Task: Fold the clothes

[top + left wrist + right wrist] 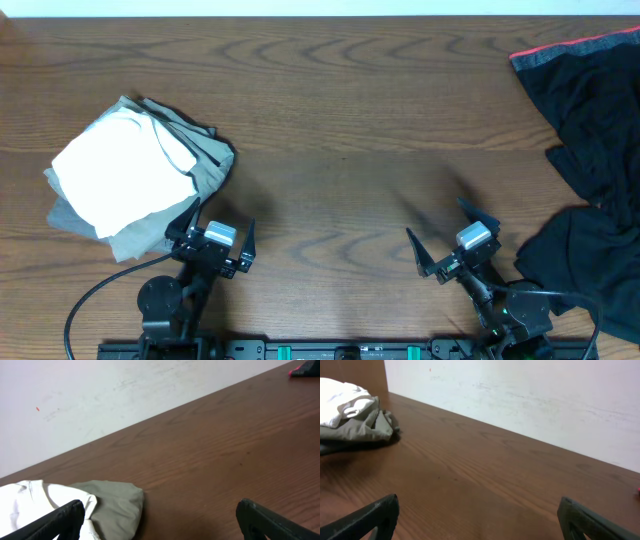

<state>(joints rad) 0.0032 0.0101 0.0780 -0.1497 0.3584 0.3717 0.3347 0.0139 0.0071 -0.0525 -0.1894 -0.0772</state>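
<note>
A folded pile of white and grey clothes [135, 175] lies at the left of the table. Loose black clothes [590, 140] are heaped at the right, the far one with a red edge [575, 45]. My left gripper [222, 218] stands open near the front edge, just right of the folded pile, holding nothing. In the left wrist view the pile's grey fold [117, 507] lies beside the left finger [60, 520]. My right gripper [436, 218] is open and empty, left of the black heap. The folded pile [355, 415] appears far left in the right wrist view.
The brown wooden table [340, 120] has bare wood between the two heaps. A white wall [520, 395] runs behind its far edge. The arm bases and a black cable [100, 295] sit along the front edge.
</note>
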